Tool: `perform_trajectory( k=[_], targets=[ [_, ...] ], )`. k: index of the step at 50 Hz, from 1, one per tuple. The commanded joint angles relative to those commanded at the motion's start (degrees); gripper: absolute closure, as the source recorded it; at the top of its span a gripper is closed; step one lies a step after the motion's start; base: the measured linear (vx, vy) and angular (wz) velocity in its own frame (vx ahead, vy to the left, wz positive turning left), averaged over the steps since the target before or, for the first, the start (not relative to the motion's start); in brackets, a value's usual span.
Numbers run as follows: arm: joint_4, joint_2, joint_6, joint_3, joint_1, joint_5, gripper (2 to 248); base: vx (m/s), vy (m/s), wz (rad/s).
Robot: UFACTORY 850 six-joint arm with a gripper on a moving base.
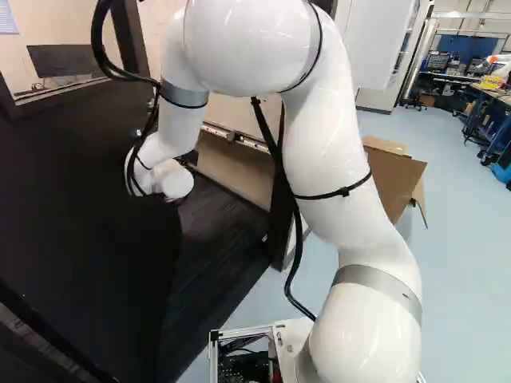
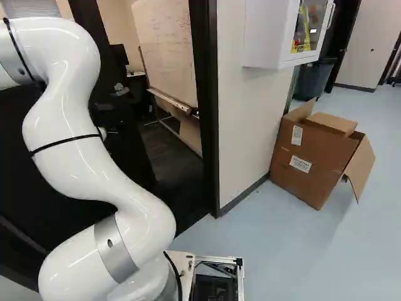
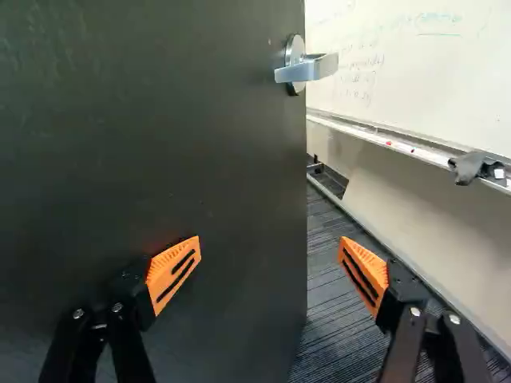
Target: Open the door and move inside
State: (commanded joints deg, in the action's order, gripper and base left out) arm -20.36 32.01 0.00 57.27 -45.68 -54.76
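One arm (image 2: 81, 169) rises from the base (image 2: 185, 260) and reaches forward to the door; its one gripper (image 3: 270, 251) has its two fingers (image 3: 174, 271) spread well apart with nothing clamped, one ahead of the door's face, the other over the gap beside its edge; whether either touches, I cannot tell. The one door (image 3: 144, 144) stands ajar, its free edge between the fingers' lines of reach; its one handle (image 3: 307, 70), a lever, lies ahead of the gripper, ungripped. The unlatching looks done, so the step in hand is likely widening the gap and going in; the next move calls for a steady push on the door's face, the base following through, with the arm kept off the frame (image 2: 209, 125); the risk is the door swinging back, or the elbow catching a post. Outside, beside the wall, sits one box (image 2: 307, 157), flaps up, and one cabinet (image 2: 272, 31) hangs above; through the gap are carpet (image 3: 327, 319) and one whiteboard (image 3: 399, 68), with one dark cloth (image 3: 471, 167) on its tray.
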Motion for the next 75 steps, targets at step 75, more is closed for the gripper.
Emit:
perform_trajectory(
  k=[75],
  targets=[
    [3.3,2.7,-7.9,3.7,-10.3,0.0,3,0.000,0.000,0.000]
  ],
)
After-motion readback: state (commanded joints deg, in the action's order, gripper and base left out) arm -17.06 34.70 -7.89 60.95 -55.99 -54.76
